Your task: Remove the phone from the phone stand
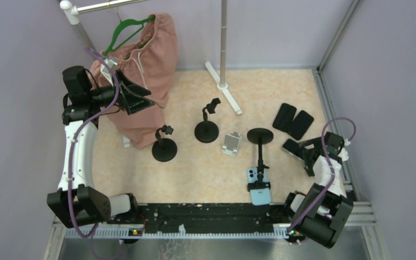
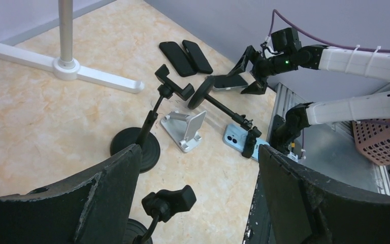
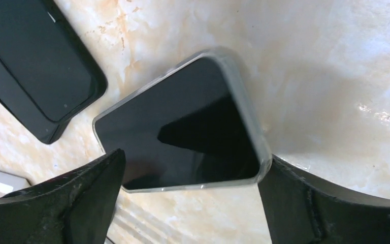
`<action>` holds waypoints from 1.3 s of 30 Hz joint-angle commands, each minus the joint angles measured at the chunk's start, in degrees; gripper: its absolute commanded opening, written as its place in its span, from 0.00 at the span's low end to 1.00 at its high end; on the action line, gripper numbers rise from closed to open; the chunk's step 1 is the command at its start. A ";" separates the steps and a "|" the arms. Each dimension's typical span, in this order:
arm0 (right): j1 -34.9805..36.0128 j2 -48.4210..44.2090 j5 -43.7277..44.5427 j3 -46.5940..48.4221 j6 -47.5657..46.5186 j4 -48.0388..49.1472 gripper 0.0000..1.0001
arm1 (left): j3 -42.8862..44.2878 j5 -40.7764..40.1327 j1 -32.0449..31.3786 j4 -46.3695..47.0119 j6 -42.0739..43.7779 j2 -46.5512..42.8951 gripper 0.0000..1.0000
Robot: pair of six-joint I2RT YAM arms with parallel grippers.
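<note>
A light-blue phone (image 1: 259,187) (image 2: 233,137) is clamped in a black phone stand (image 1: 260,135) that lies toppled near the table's front edge. On the table at the right lies a black phone in a clear case (image 1: 291,145) (image 3: 177,122). My right gripper (image 1: 305,154) (image 3: 191,162) stands open around this phone's near end, one finger on each side and neither pressing it. High at the far left, beside the pink hoodie, my left gripper (image 1: 135,97) (image 2: 198,157) hangs open with nothing in it.
Two bare black phones (image 1: 292,120) (image 3: 35,66) lie side by side at the back right. Two upright black stands (image 1: 164,145) (image 1: 207,127) and a silver stand (image 1: 231,143) occupy the middle. A pink hoodie (image 1: 146,70) hangs on a rack with a white foot (image 1: 225,89).
</note>
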 commanded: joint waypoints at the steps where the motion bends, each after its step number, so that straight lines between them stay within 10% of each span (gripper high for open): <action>1: 1.20 -1.76 -0.28 4.75 -0.76 -1.28 0.99 | 1.62 0.48 0.37 1.06 -0.76 0.11 0.91; 15: 17.86 -12.85 9.31 18.38 -4.12 -12.15 0.99 | 12.83 -1.38 0.38 -14.31 8.46 6.30 0.96; 27: 45.83 -3.56 12.16 20.90 -11.11 -14.93 0.99 | 13.96 -3.18 0.40 -20.05 11.99 6.29 0.98; 39: 50.56 -1.02 5.66 11.22 -9.65 -12.36 0.65 | 13.49 -3.78 0.38 -20.91 13.71 7.09 0.97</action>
